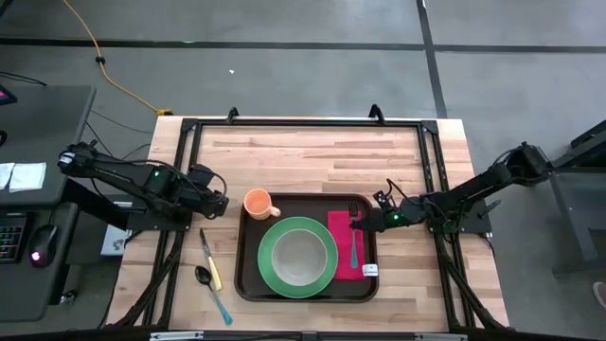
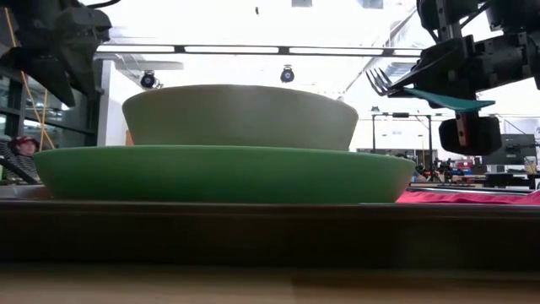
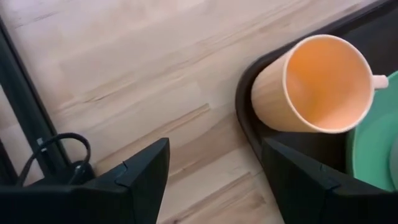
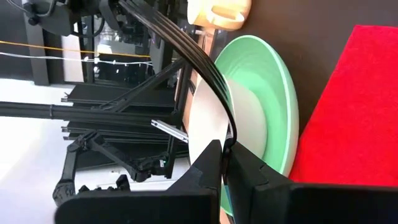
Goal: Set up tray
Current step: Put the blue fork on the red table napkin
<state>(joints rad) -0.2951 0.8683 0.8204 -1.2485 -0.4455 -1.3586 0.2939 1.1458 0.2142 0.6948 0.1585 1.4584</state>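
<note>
— Looking for the tray [image 1: 248,284]: sits lower centre of the high view, flat on the wooden surface [image 1: 312,156], between the two arms. Carries a green plate [image 1: 268,256] with a bowl [image 1: 299,254] in it, an orange cup [image 1: 258,203] in the upper-left corner, a red napkin [image 1: 346,244] along the right side.

— Which way round?

— Lies with the long axis left to right across the frame, short ends facing the arms, long edges square to the surface's edges. Shows in the low view only as a dark band of near rim [image 2: 253,224].

— Likely to handle how?

— Probably stiff, smooth plastic; light when bare, but loaded now, so heavier and prone to let crockery slide if tipped. Best taken by the raised rim at both short ends and kept level. Risks tipping if lifted from one end.

— And the pincers?

— Left pincer [image 1: 220,202]: spread wide, holding nothing, just left of the tray's upper-left corner, facing the cup [image 3: 314,84] in the wrist view. Right pincer [image 1: 365,220]: clamped on a fork [image 2: 422,91], held clear above the napkin in the low view, tines toward the frame's left.

— Anything left outside?

— A knife [image 1: 210,260] and a spoon [image 1: 213,294], lower left, on the bare surface near the tray.
</note>
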